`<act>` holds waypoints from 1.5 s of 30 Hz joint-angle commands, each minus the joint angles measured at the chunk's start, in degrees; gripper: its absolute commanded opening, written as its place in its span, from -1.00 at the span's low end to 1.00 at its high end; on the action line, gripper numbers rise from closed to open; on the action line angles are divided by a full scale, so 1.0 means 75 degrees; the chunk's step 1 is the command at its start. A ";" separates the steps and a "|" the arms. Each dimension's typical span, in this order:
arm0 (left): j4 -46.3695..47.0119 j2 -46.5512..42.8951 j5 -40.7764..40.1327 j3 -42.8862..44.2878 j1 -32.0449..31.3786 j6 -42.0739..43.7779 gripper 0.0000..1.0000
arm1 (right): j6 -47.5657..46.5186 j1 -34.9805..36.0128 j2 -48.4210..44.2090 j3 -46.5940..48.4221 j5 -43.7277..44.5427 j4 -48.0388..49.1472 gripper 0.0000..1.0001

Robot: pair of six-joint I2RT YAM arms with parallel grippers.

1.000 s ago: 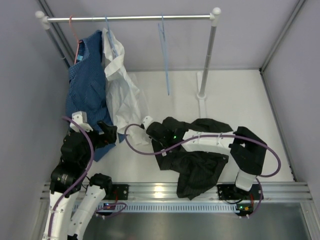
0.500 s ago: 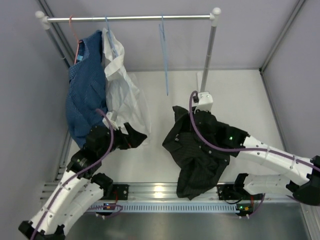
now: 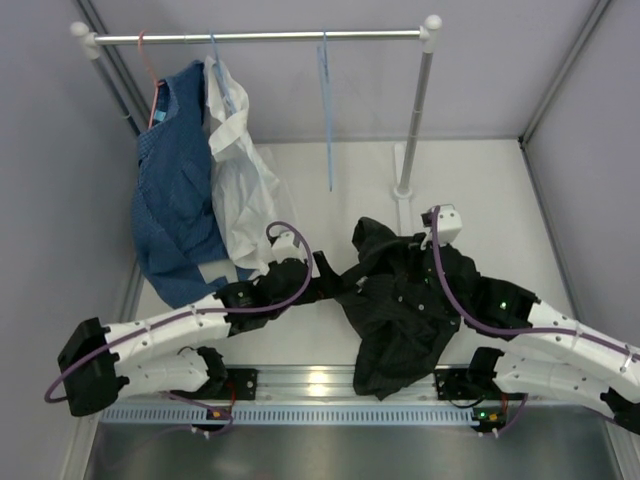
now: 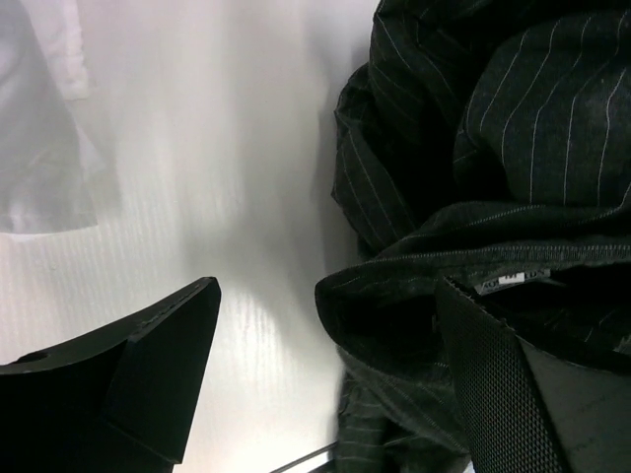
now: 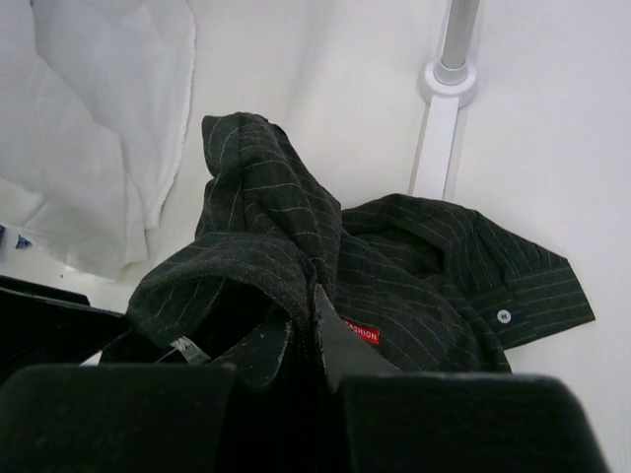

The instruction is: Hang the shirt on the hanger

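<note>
Between the tips of the right gripper [image 5: 315,340], a fold of the shirt [image 5: 258,212] is pinched tight. The jaws are clenched on the cloth, and it rises in a dark peak just beyond them, with a red label just to the right of the tips. Over to the left gripper [image 4: 327,296]: its jaws are spread wide and grasp nothing, but the shirt's collar edge lies in the gap between them, nearer the right-hand finger. The rest of the shirt is heaped on the table [image 3: 500,200] below and around both sets of jaws. Far beyond them the hanger [image 3: 328,120] hangs bare from the rail [image 3: 260,36], well apart from the shirt, so I judge nothing is dressed yet. The shirt is only gathered, and opening the collar and threading the hanger through it are both still to do. Half a second ago the left gripper was back by the hem of the white shirt [image 3: 240,180], well clear of the black cloth, and it has now swung across to the collar. The right wrist has slid rightward and the bunch has shifted with it. The hanger has not budged.
</note>
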 commanded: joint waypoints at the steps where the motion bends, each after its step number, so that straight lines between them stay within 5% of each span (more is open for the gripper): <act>1: 0.0669 0.0175 -0.0851 0.0189 -0.0238 -0.1255 0.86 | -0.0110 -0.0053 -0.0305 -0.0093 -0.0078 0.0341 -1.00; 4: 0.0926 0.0481 -0.0851 0.0166 -0.0320 -0.1536 0.84 | -0.0145 -0.0053 -0.0328 -0.0105 -0.0078 0.0341 -1.00; 11: 0.1173 0.0950 -0.0991 0.0178 -0.0859 -0.2204 0.44 | -0.0227 -0.0053 -0.0153 -0.0152 -0.0020 0.0633 -1.00; 19: 0.1478 0.0775 -0.1120 0.0013 -0.0871 -0.1949 -1.00 | -0.0274 -0.0053 -0.0211 -0.0164 -0.0090 0.0774 -1.00; 23: 0.0719 0.0167 -0.1857 0.0609 -0.0871 -0.0393 -1.00 | -0.0321 -0.0053 -0.0574 -0.0257 -0.0067 0.0681 -1.00; 27: -0.1308 -0.0350 -0.3169 0.2424 -0.0848 0.2009 -1.00 | -0.0273 -0.0053 -0.1089 -0.0211 -0.0218 0.0435 -1.00; 31: -0.2281 -0.0375 -0.3523 0.5463 -0.0813 0.4271 -1.00 | -0.0543 -0.0053 -0.1185 0.0537 -0.1377 0.0434 -1.00; 36: -0.2518 0.1097 -0.2248 0.9510 -0.0824 0.7505 -1.00 | -0.0976 -0.0041 0.0100 0.3085 -0.3051 0.0365 -1.00; 37: -0.2588 0.1392 -0.2025 1.0956 -0.0825 0.7858 -1.00 | -0.1000 -0.0041 0.0325 0.3628 -0.3101 0.0248 -1.00; 40: -0.2905 0.2425 -0.1333 1.2782 -0.0825 0.9019 -1.00 | -0.1000 -0.0006 0.0983 0.5329 -0.3160 0.0024 -1.00; 43: -0.2870 0.2205 -0.0490 1.2836 -0.0825 0.9256 -1.00 | -0.0720 0.0017 0.0973 0.5708 -0.2705 0.0106 -1.00; 45: -0.2765 0.1749 -0.0010 1.1246 -0.0825 0.8859 -1.00 | -0.0334 0.0029 0.0414 0.4832 -0.2225 0.0223 -1.00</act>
